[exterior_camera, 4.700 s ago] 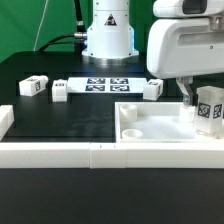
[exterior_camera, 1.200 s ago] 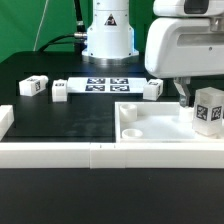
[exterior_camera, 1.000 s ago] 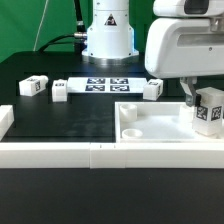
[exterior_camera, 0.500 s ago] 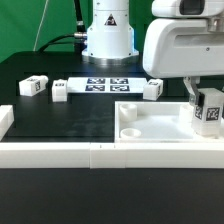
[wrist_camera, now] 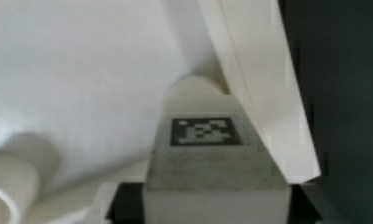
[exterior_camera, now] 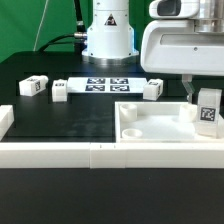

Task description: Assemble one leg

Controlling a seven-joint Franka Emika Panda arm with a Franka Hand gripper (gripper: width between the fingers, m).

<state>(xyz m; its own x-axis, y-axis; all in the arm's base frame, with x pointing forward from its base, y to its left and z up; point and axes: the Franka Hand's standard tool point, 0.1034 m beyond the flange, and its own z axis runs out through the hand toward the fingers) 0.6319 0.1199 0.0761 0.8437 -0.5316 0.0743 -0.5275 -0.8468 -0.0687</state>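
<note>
A white leg (exterior_camera: 207, 110) with a black-and-white tag stands upright at the near right corner of the large flat white square piece (exterior_camera: 160, 127) in the exterior view's right. My gripper (exterior_camera: 200, 97) is shut on this leg from above. In the wrist view the leg (wrist_camera: 208, 150) fills the space between the dark fingers (wrist_camera: 130, 200), over the white piece next to its raised rim (wrist_camera: 257, 90). Three more legs lie on the black table: one (exterior_camera: 152, 89) behind the square piece and two (exterior_camera: 34, 86) (exterior_camera: 60, 91) at the left.
The marker board (exterior_camera: 103, 85) lies at the back middle in front of the robot base (exterior_camera: 107, 35). A white rail (exterior_camera: 60, 152) runs along the table's front, with a white block (exterior_camera: 5, 122) at its left end.
The gripper with the leg has shifted slightly to the left and lowered a little at the square piece's near right corner. The other legs have not moved.
</note>
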